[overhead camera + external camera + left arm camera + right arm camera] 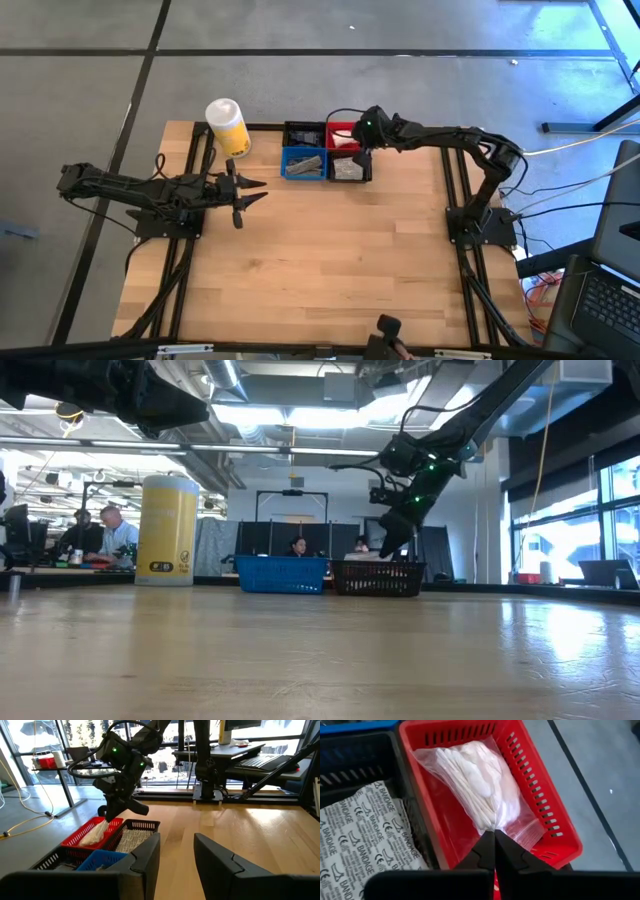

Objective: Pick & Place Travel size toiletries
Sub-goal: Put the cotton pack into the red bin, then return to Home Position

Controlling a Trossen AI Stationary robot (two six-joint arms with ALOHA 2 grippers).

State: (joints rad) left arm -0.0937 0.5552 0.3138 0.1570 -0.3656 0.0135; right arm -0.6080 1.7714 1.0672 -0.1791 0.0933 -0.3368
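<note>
At the far edge of the wooden table (330,250), near its middle, four small bins sit pushed together in a square cluster: a red bin (540,790) and a black bin (304,133) in the back row, a blue bin (303,164) and a second black bin (350,168) in the front row. The right gripper (494,836) hangs over the red bin, its two dark fingers pressed together and pinching the clear plastic bag of white cotton swabs (480,782) at its gathered end; the bag's body lies tilted inside the red bin, touching its floor and leaning toward one wall. Just beside the red bin, the front black bin holds white packets printed with the word BANDAGE (362,837), lying flat. The blue bin holds a few light grey flat items, too small to identify. The left gripper (250,192) hovers above the table near its left edge, well apart from the bins, with its fingers (150,855) parted and nothing between them. A tall yellow cylindrical container with a white lid (227,125) stands upright at the far left corner of the table, near the back black bin but not touching it. In the low view, several people sit at desks in the room behind the table.
</note>
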